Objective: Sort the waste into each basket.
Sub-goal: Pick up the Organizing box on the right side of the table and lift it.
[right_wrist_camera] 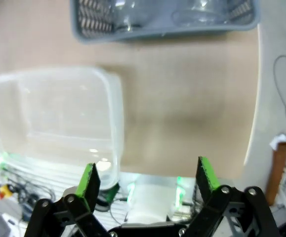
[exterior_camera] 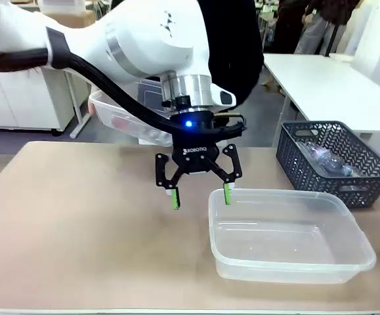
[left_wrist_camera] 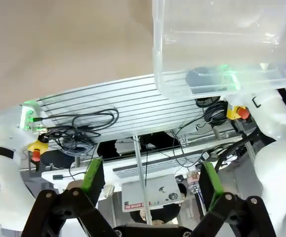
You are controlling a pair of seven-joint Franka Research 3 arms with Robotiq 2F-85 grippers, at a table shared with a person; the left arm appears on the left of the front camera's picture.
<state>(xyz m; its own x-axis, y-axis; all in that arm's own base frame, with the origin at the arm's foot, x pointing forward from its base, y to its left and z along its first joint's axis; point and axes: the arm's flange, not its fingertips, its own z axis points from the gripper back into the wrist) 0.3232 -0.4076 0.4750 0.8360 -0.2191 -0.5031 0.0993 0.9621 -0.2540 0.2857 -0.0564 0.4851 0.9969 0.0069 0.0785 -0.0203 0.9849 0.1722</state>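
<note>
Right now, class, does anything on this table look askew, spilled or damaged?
Nothing is spilled or damaged. One oddity: the clear tub behind the left arm, at the table's far edge, looks tilted rather than flat, with something red inside; the arm hides how it is supported. The near tub sits level and empty.

Tan table point(exterior_camera: 78, 230), clear tub point(exterior_camera: 288, 269), dark lattice basket point(exterior_camera: 321, 172)
</note>
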